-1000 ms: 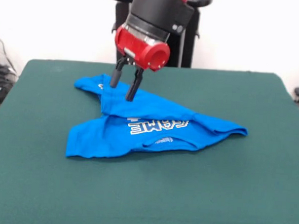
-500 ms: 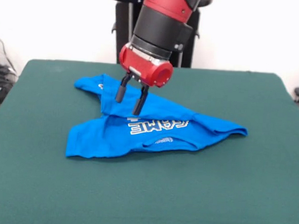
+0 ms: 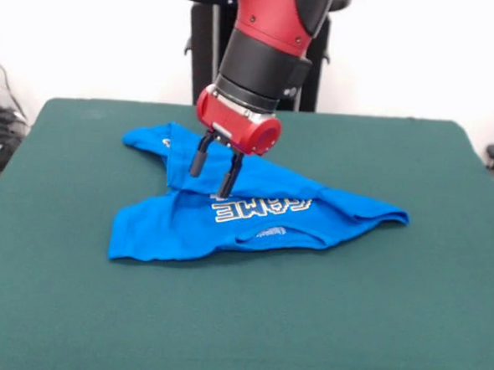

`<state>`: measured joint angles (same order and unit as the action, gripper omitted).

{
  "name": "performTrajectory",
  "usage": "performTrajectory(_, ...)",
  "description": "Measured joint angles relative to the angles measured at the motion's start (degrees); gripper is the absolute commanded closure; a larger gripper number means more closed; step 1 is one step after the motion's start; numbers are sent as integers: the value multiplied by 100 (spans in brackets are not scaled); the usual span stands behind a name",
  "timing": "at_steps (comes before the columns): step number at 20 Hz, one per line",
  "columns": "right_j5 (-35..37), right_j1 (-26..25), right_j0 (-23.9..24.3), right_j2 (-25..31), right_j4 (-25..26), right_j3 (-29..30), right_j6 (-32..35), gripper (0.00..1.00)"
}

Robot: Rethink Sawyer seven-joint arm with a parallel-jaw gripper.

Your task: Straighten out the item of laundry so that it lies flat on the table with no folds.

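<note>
Front view — pincer [image 3: 212, 179] parted (just) over T-shirt [image 3: 246, 206].

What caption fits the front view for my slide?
Open gripper poised at the folded-over upper layer of the crumpled blue T-shirt on the green table.

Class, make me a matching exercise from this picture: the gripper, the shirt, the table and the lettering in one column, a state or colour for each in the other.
Things:
1. gripper
2. shirt
3. table
4. lettering

Descriptions:
A. dark green
B. bright blue, folded over itself
C. white
D. open, above the fold

Pairs: 1-D, 2-B, 3-A, 4-C
</note>
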<state>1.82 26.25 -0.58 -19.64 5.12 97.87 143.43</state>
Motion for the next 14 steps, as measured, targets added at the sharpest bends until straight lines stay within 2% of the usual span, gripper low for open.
performTrajectory(8, -229, -327, 81, 7, 368, 7, 0, 0)
performTrajectory(14, -292, -445, 526, 158, 728, 111, 0, 0)
